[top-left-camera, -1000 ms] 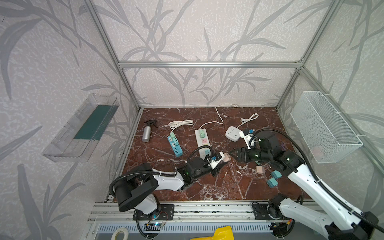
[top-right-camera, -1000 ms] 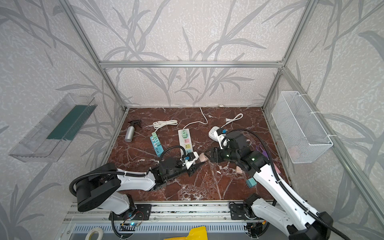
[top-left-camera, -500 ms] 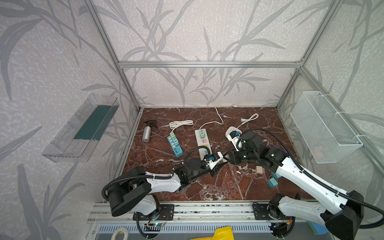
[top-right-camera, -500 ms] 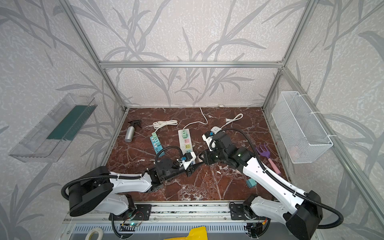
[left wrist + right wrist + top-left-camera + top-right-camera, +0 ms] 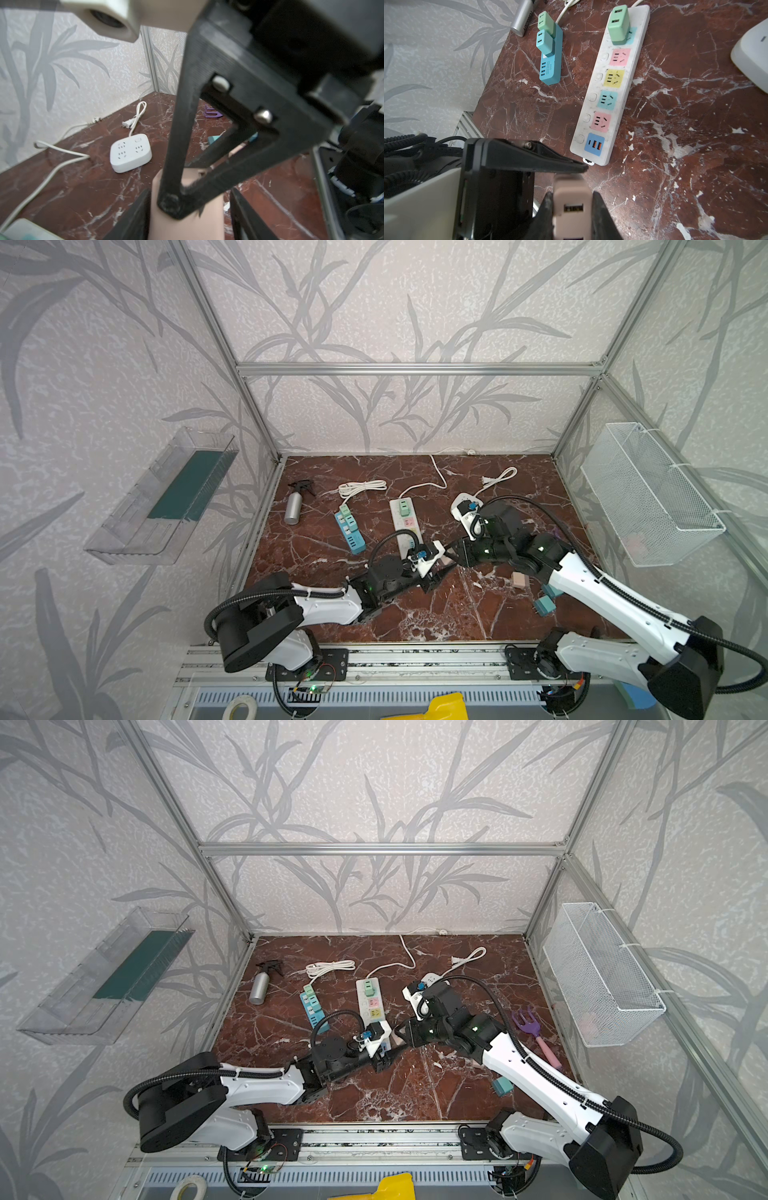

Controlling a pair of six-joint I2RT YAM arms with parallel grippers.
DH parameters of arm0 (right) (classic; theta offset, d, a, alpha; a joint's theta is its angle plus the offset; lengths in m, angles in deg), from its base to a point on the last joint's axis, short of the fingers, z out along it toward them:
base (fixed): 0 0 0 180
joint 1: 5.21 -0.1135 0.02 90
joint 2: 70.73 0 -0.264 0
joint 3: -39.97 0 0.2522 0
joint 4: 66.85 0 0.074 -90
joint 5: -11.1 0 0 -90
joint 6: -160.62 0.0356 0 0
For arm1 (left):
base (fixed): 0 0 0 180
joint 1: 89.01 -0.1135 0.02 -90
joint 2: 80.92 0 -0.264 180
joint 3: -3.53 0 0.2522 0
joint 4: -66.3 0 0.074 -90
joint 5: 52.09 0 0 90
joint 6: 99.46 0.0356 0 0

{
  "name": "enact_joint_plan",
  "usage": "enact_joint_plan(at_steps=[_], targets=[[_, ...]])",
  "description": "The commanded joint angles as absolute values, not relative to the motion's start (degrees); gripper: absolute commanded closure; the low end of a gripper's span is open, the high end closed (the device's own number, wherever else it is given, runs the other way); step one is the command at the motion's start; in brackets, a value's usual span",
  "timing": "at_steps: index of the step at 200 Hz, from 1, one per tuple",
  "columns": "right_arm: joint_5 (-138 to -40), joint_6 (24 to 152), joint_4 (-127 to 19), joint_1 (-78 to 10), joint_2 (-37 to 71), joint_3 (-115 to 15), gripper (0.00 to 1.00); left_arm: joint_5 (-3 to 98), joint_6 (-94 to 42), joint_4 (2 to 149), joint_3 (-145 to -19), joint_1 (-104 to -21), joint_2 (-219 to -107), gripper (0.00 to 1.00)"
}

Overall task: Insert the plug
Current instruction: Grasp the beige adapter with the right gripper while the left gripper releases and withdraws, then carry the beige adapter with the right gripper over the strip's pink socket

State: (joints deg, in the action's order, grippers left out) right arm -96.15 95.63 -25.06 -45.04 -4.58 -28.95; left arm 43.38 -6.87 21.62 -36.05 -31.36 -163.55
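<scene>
Pink plug clamped inside right pincer (left pincer flanking).

Everything sits on a red-brown marble tabletop. Lying on it, far left to right: a silver spray bottle with black nozzle, a coiled white cable, a blue power strip, a long white power strip with coloured sockets and a square white socket block. Nearer on the right are a purple toy fork, teal cube adapters and a small pink block.

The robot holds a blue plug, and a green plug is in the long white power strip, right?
The plug in the jaws of the right gripper is pink, not blue; the right wrist view shows it. The green plug is in the long white power strip.
</scene>
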Motion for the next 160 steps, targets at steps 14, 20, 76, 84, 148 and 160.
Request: enact_joint_plan(at_steps=[14, 20, 76, 84, 148, 160], targets=[[-91.8, 94.7, -28.8, -45.4, -2.9, -30.6, 1.00, 23.8, -13.0, 13.9, -31.3, -31.2, -160.3, 0.28], [-91.6, 94.4, -29.6, -45.4, -1.9, -30.8, 1.00, 17.2, -15.5, 15.6, -30.9, -31.2, -158.5, 0.26], [-83.3, 95.4, -34.4, -46.5, 11.7, -38.0, 1.00, 5.1, -41.0, 73.3, -42.7, -38.1, -139.0, 0.31], [-81.2, 95.7, -34.8, -46.7, 13.6, -39.7, 1.00, 5.1, -41.9, 74.7, -42.5, -38.8, -137.6, 0.31], [-70.0, 95.0, -32.1, -48.5, 31.5, -55.5, 1.00, 7.7, -47.6, 82.5, -38.8, -43.2, -130.2, 0.31], [-70.7, 95.7, -28.8, -48.5, 35.6, -60.1, 1.00, 8.0, -48.1, 83.8, -38.8, -43.3, -130.1, 0.30]])
